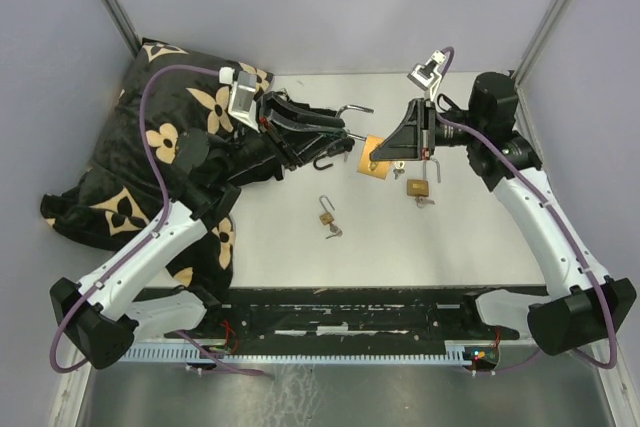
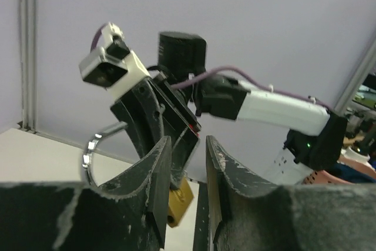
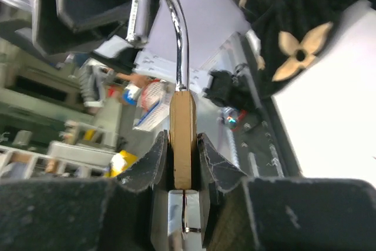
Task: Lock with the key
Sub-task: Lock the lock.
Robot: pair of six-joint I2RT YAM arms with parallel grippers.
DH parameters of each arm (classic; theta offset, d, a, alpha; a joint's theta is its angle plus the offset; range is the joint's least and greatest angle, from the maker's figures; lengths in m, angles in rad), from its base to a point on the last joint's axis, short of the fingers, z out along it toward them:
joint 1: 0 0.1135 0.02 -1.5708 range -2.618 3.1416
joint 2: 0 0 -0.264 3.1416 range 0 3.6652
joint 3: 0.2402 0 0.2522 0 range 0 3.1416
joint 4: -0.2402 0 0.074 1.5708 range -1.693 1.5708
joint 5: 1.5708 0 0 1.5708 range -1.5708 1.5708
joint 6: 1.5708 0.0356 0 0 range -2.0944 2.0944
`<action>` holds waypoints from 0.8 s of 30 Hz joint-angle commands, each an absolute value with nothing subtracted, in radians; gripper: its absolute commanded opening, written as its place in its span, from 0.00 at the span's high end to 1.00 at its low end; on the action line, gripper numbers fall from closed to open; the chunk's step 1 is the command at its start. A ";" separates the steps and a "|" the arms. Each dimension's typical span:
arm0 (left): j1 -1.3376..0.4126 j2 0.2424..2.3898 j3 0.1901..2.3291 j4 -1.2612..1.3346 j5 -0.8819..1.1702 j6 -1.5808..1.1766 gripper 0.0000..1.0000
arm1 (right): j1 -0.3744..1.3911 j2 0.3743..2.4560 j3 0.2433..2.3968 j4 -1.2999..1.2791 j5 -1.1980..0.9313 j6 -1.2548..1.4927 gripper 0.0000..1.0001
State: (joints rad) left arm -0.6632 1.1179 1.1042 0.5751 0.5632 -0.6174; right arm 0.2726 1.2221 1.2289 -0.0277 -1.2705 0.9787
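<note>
While the cushion (image 1: pixel 150 157) fills the table's (image 1: pixel 450 247) left side, the work sits at mid-table, lifted off the surface. The right gripper (image 3: pixel 182 157) is clenched on the brass body of the big padlock (image 3: pixel 181 139), holding it edge-on toward the left arm. The left gripper (image 2: pixel 188 168) hovers just beside it, its fingers a little apart with nothing seen between them, so it looks released. The shackle (image 3: pixel 176 33) stands open, its free end hanging in the air clear of the body, so the lock is not yet shut. A silvery piece under the body may be its key, though I cannot tell. As I judge it, the grasp is done, and pressing the shackle home and turning the key remain. Two small padlocks (image 1: pixel 327 217) (image 1: pixel 418 187) lie nearer, each with a small key (image 1: pixel 335 234) (image 1: pixel 426 201) beside it.
</note>
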 commanded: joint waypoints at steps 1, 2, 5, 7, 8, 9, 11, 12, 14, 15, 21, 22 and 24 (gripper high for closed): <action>-0.661 1.094 1.079 0.598 0.703 -0.538 0.64 | 0.270 1.234 1.490 -0.656 -1.143 0.305 0.98; -0.662 1.087 1.073 0.593 0.696 -0.547 0.64 | 0.270 1.250 1.535 -0.751 -1.100 0.191 0.98; -0.662 1.038 1.023 0.546 0.535 -0.608 0.58 | 0.271 1.278 1.643 -0.939 -0.914 -0.108 0.98; -0.660 0.989 0.963 0.523 0.374 -0.703 0.49 | 0.272 1.260 1.642 -0.928 -0.770 -0.245 0.98; -0.656 0.975 0.934 0.516 0.311 -0.755 0.45 | 0.272 1.250 1.640 -0.921 -0.715 -0.325 0.98; -0.654 0.966 0.909 0.518 0.262 -0.823 0.41 | 0.275 1.245 1.643 -0.917 -0.673 -0.402 0.98; -0.647 0.968 0.866 0.570 0.193 -0.969 0.37 | 0.283 1.257 1.690 -0.964 -0.608 -0.585 0.98; -0.645 0.979 0.852 0.611 0.197 -1.025 0.36 | 0.289 1.270 1.745 -1.007 -0.579 -0.683 0.98; -0.644 1.008 0.861 0.649 0.221 -1.089 0.36 | 0.306 1.294 1.814 -1.097 -0.521 -0.872 0.98; -0.644 1.022 0.872 0.646 0.233 -1.094 0.36 | 0.312 1.292 1.834 -1.155 -0.514 -1.008 0.98; -0.644 1.012 0.830 0.570 0.164 -1.099 0.34 | 0.343 1.094 1.577 -1.095 -0.524 -1.486 0.98; -0.644 1.016 0.807 0.587 0.161 -1.153 0.34 | 0.348 1.050 1.505 -1.025 -0.520 -1.510 0.98; -0.645 1.031 0.780 0.591 0.186 -1.240 0.35 | 0.354 1.002 1.429 -0.939 -0.524 -1.516 0.98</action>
